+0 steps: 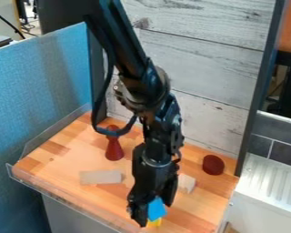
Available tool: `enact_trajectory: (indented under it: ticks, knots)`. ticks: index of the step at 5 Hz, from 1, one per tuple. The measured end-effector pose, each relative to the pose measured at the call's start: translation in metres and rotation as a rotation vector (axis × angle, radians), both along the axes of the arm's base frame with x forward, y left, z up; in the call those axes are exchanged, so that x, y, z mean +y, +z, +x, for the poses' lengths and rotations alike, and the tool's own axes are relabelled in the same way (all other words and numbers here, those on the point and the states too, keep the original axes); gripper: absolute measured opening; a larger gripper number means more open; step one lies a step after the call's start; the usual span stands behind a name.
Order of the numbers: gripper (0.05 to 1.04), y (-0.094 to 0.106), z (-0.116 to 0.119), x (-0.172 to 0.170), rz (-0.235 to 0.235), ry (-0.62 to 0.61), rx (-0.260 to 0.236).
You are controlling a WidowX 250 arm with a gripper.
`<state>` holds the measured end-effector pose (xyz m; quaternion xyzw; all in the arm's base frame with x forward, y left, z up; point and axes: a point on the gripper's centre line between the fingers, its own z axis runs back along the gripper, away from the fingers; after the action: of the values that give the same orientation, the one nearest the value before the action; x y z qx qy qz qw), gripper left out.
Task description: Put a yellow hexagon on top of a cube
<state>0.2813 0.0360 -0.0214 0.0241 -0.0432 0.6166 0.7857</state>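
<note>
Behind your work area stands a wall of pale, weathered planks [203, 68], with a blue fabric partition [42, 86] on the left of the view. Below them you have the table [57, 168], topped in light wood strips with a clear raised edge. The black arm [129, 63] comes in from the top and slants down across the middle of the view, a black cable looping off its left side. At the right, outside the table, there is a white ribbed surface [272, 182].

Your gripper [155, 214] hangs low over the front part of the table. You cannot tell from this angle whether its jaws are spread or pinching the blue block [156, 210] that shows between them. Just below that block you see a small part of a yellow piece [154, 223], near the front edge of the table; its shape is too hidden for you to call it a hexagon, and you cannot tell whether the two touch.

Left of the arm stands a red pawn-shaped piece [114, 148], upright, and nearer you is a pale rectangular block [100, 177], lying flat. On the right you have a dark red cylinder [213, 164], and a smaller pale block [186, 182] just beside the gripper.
</note>
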Motion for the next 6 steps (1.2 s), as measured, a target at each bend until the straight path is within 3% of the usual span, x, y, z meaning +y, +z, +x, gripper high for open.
enact_trajectory:
  ticks: [1, 2, 4, 5, 6]
  knots:
    - [1.001, -0.004, 0.005, 0.0, 0.014, -0.01, -0.001]
    - [1.001, -0.017, 0.002, 0.002, 0.027, -0.007, 0.059]
    - [0.967, -0.019, 0.017, 0.002, 0.026, 0.006, 0.075]
    - [0.689, -0.019, 0.019, 0.003, 0.031, -0.003, 0.091]
    - [0.573, -0.019, 0.018, 0.001, 0.021, -0.036, 0.103]
